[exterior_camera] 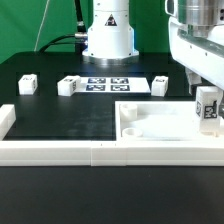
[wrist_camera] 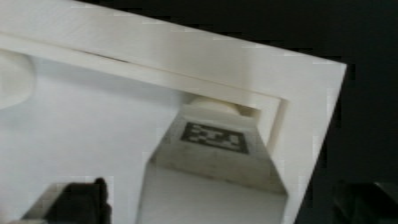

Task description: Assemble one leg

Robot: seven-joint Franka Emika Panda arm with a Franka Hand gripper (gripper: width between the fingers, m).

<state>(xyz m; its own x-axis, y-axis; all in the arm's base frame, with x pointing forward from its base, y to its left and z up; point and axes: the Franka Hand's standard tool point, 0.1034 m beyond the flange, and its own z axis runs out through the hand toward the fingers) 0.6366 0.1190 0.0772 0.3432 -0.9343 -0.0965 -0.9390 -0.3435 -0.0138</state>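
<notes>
A leg (exterior_camera: 208, 108), a small white post with a marker tag facing the camera, stands upright in the corner of the flat white tabletop slab (exterior_camera: 160, 122) at the exterior view's right. My gripper (exterior_camera: 204, 84) hangs just above it. In the wrist view the leg (wrist_camera: 217, 135) rises from the slab's corner recess towards the camera. My gripper (wrist_camera: 222, 206) straddles it with the dark fingers (wrist_camera: 80, 200) set wide apart. A gap shows beside the leg, so the jaws are open. Three more legs (exterior_camera: 27, 83) (exterior_camera: 68, 86) (exterior_camera: 160, 86) lie on the black table.
The marker board (exterior_camera: 107, 83) lies in front of the robot base. A white barrier wall (exterior_camera: 90, 150) runs along the table's front and turns up at the exterior view's left. The slab (wrist_camera: 107, 110) rests against this wall.
</notes>
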